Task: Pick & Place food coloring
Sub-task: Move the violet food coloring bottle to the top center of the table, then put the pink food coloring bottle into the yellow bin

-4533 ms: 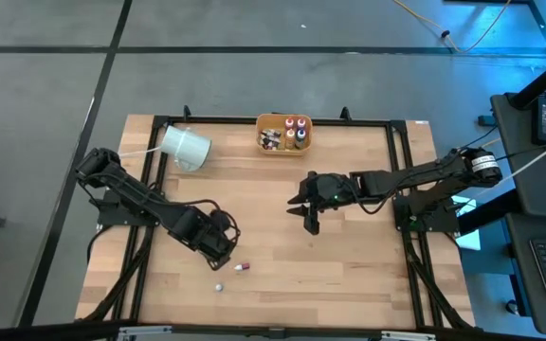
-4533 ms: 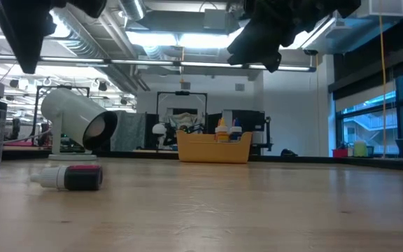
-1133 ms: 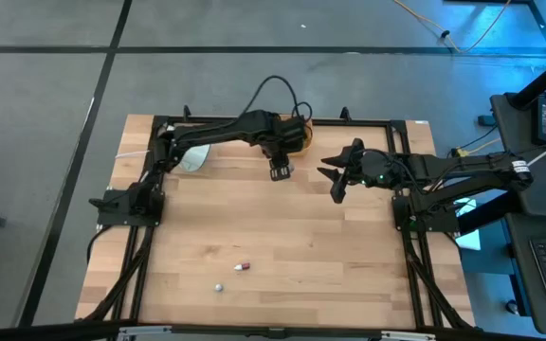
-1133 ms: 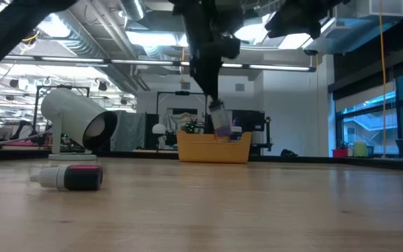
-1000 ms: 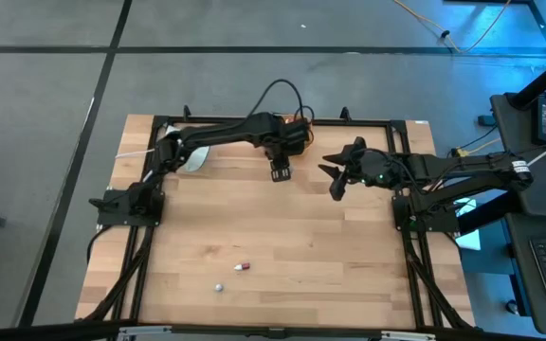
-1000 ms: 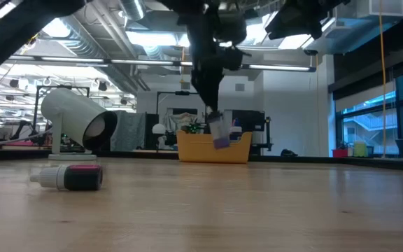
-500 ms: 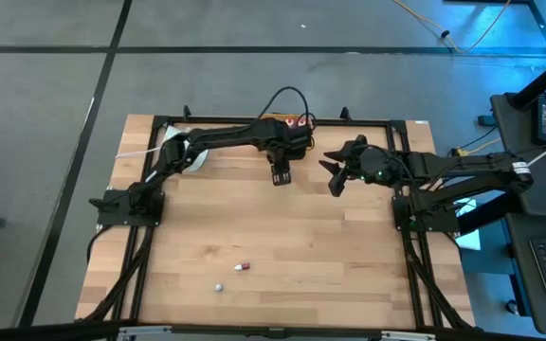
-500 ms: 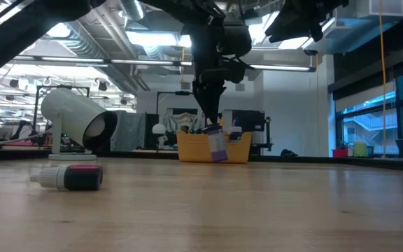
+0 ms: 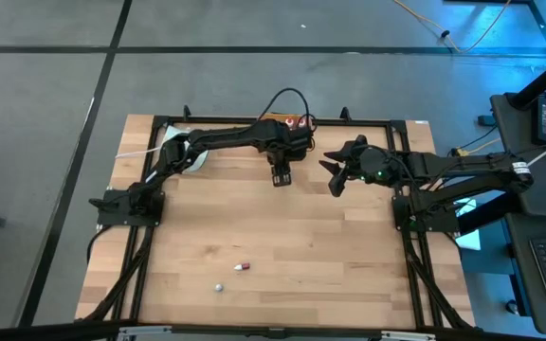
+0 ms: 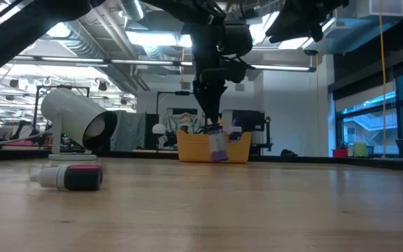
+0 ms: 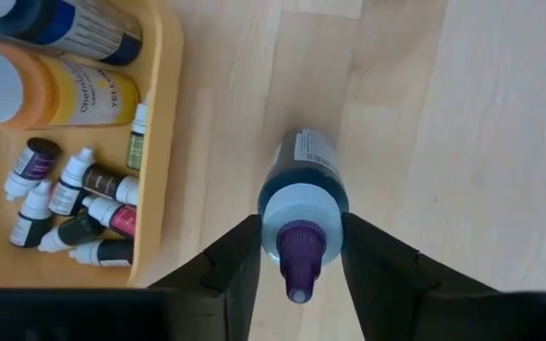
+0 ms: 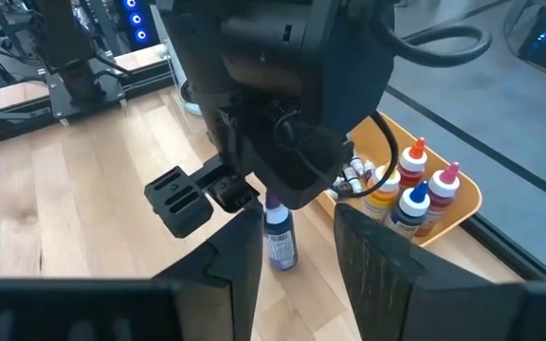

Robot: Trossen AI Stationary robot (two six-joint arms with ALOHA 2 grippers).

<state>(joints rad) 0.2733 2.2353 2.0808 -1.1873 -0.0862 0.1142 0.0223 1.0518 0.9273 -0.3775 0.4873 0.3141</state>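
A food coloring bottle with a purple tip, pale shoulder and dark labelled body hangs a little above the table, just in front of the orange bin. My left gripper is above it, pointing down, shut on it; the low view also shows the bottle under the gripper. Several small bottles and some larger ones lie in the bin. My right gripper hovers open to the right of the bin, holding nothing. A small white-capped bottle and a white one lie on the near table. My left gripper has the bottle's pale shoulder, just below the purple tip, between its two fingers, one on each side. The fingers come from above, pointing down. The bottle is held with its base off the table.
A large white cup lies on its side at the far left, partly under my left arm. The bin sits at the far edge's middle. The wide middle of the wooden table holds only the two small bottles.
My left gripper has moved toward the far edge and down beside the bin. The bottle, which stood upright on the table, now hangs slightly tilted above the table in front of the bin.
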